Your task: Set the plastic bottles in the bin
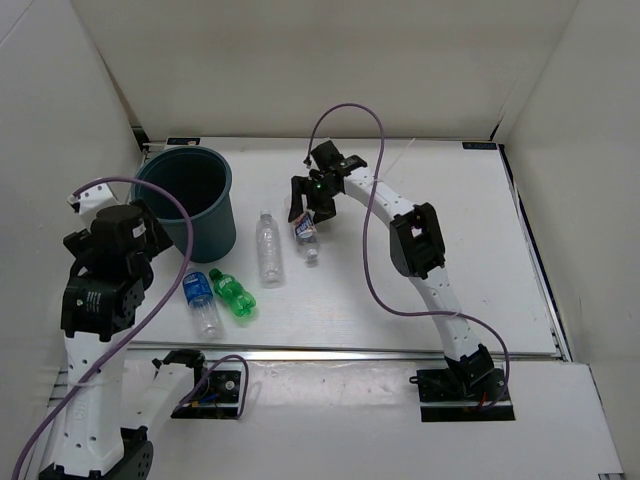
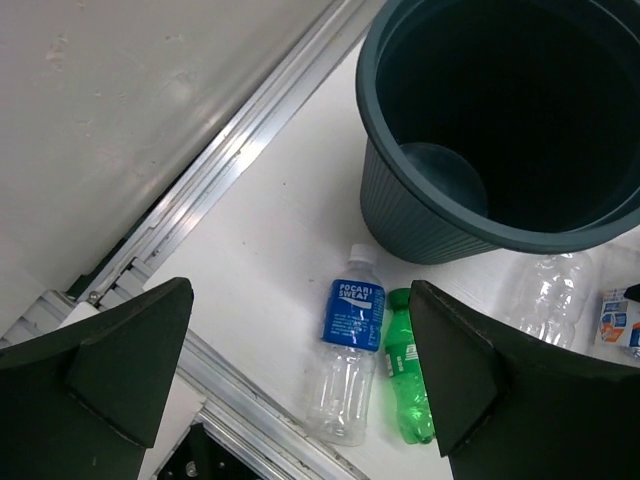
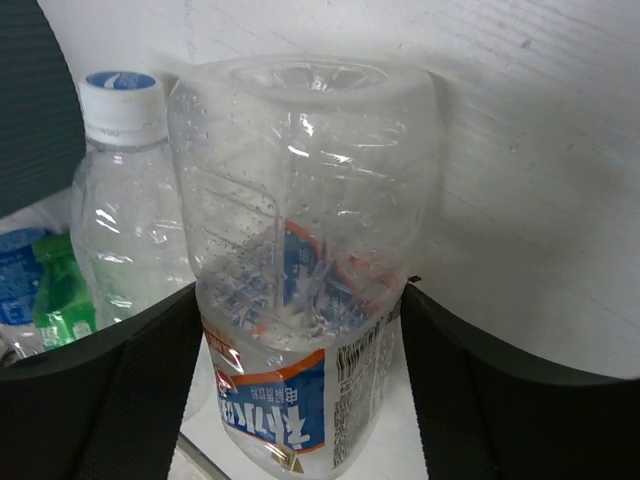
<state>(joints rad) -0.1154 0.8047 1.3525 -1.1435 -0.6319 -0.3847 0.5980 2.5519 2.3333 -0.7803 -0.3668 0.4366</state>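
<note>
My right gripper (image 1: 305,212) is closing on the clear bottle with the white-red-blue label (image 3: 300,250), one finger on each side of it, at mid-table right of the bin (image 1: 190,205). The plain clear bottle (image 1: 268,247) lies just left of it and also shows in the right wrist view (image 3: 125,220). The blue-label bottle (image 2: 352,340) and the green bottle (image 2: 405,385) lie side by side below the bin's wall (image 2: 420,225). My left gripper (image 2: 300,300) is open and empty, hovering to the left of those two bottles.
The bin looks empty inside. A metal rail (image 2: 200,190) runs along the table's edge beside the left gripper. White enclosure walls (image 1: 300,60) stand behind and at both sides. A purple cable (image 1: 370,250) loops over the right arm.
</note>
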